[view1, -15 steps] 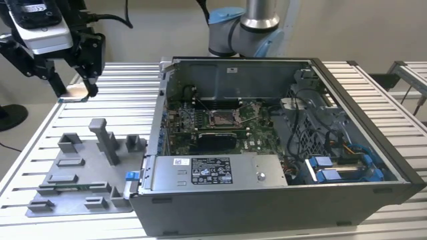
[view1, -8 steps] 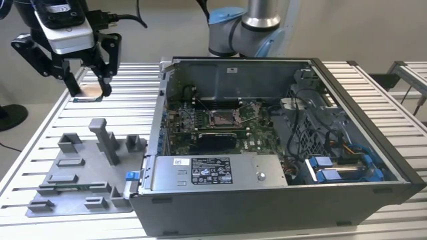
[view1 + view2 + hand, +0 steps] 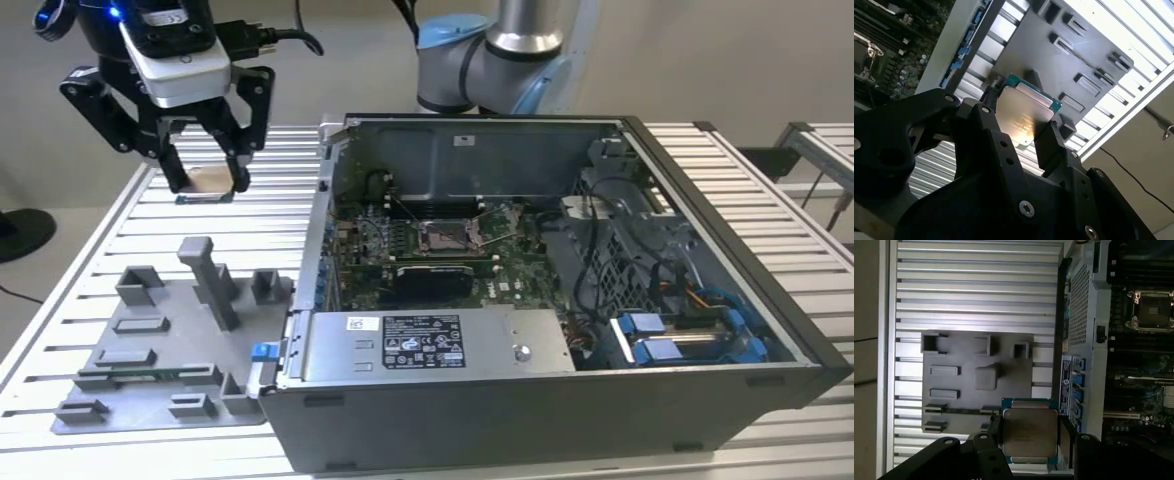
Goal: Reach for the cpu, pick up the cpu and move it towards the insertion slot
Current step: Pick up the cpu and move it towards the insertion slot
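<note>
My gripper (image 3: 206,182) hangs high above the ribbed table, at the exterior view's left of the open computer case, and is shut on the cpu (image 3: 208,180). The cpu (image 3: 1029,431) is a flat square chip with a silvery top and a green rim, held by its edges between the black fingers (image 3: 1049,145). It shows the same way in the second wrist view (image 3: 1026,112). The insertion slot (image 3: 445,235), a square socket with a shiny metal frame and a dark centre, lies on the green motherboard inside the case, also seen as the slot (image 3: 1153,310) in the first wrist view.
A grey fixture plate (image 3: 160,350) with upright blocks lies on the table below the gripper. The case wall (image 3: 324,210) stands between the gripper and the motherboard. Cables and blue connectors (image 3: 667,335) crowd the case at the exterior view's right. The arm's base (image 3: 494,60) stands behind the case.
</note>
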{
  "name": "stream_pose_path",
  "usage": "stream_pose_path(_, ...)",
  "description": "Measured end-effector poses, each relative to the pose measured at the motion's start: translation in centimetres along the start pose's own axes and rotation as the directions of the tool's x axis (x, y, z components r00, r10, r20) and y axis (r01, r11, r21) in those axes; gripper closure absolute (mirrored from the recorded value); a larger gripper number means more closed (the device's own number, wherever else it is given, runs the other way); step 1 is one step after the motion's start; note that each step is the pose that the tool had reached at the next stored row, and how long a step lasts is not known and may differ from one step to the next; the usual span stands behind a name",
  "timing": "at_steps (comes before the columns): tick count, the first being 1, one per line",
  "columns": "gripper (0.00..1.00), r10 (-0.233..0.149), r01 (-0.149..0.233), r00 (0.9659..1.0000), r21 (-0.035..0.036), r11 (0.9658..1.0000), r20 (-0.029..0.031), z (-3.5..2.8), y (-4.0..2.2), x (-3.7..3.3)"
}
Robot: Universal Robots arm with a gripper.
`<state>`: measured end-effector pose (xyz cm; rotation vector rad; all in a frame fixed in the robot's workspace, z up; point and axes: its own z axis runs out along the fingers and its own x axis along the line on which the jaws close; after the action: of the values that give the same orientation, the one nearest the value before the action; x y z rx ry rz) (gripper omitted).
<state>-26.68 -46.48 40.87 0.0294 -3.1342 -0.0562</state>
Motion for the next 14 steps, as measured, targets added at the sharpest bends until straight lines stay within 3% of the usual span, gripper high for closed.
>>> stream_pose_path(14, 1.0, 0.0, 0.0, 1.0, 0.0, 1.0, -0.0022, -0.04, -0.09, -4.79)
